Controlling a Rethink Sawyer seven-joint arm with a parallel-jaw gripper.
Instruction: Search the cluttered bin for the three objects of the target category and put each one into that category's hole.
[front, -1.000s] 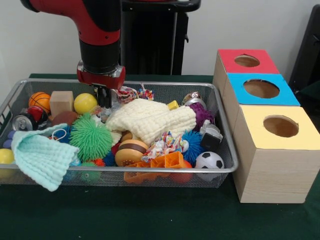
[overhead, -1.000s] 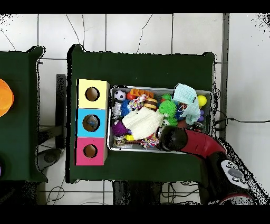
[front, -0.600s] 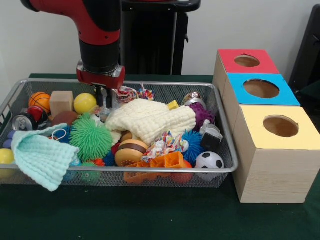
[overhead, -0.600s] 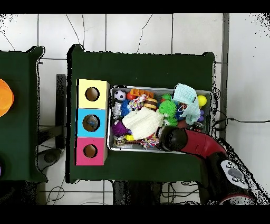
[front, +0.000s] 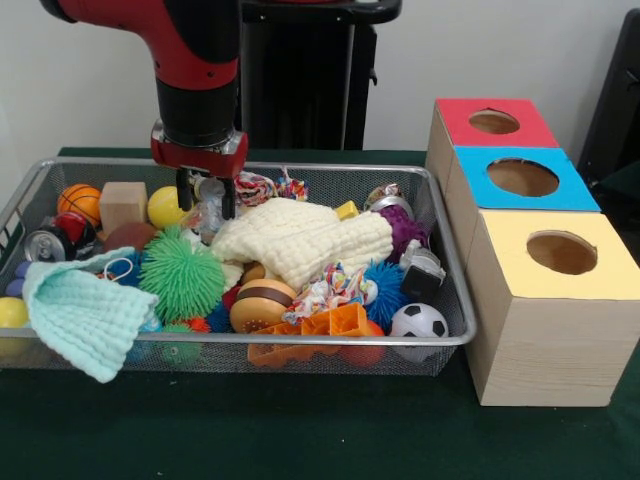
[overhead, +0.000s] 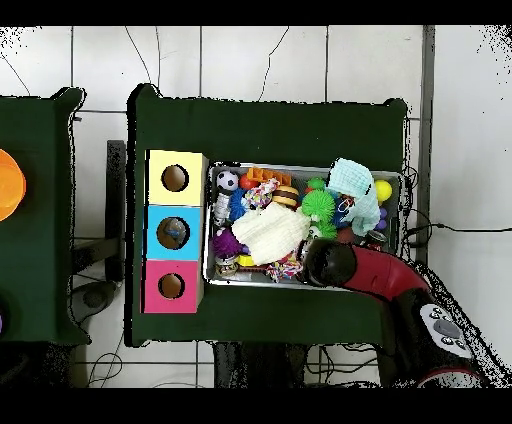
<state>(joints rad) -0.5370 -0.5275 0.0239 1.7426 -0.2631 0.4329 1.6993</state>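
While the red and black arm hangs over the upper left of the wire bin (front: 440, 335), the gripper (front: 205, 205) shows two dark fingers set wide apart around a small pale, crinkled object (front: 208, 215); they do not clamp it. Which category is sought is not shown. That object lies directly between the jaws, just left of the cream knitted cloth (front: 305, 238) and right of the yellow ball (front: 165, 205); its long axis is unclear. Right of frame stand the red hole (front: 494, 122), blue hole (front: 522, 177) and yellow hole (front: 561, 252). Overhead, the arm's wrist (overhead: 328, 264) hides the jaws entirely, yet all three holes appear clear.
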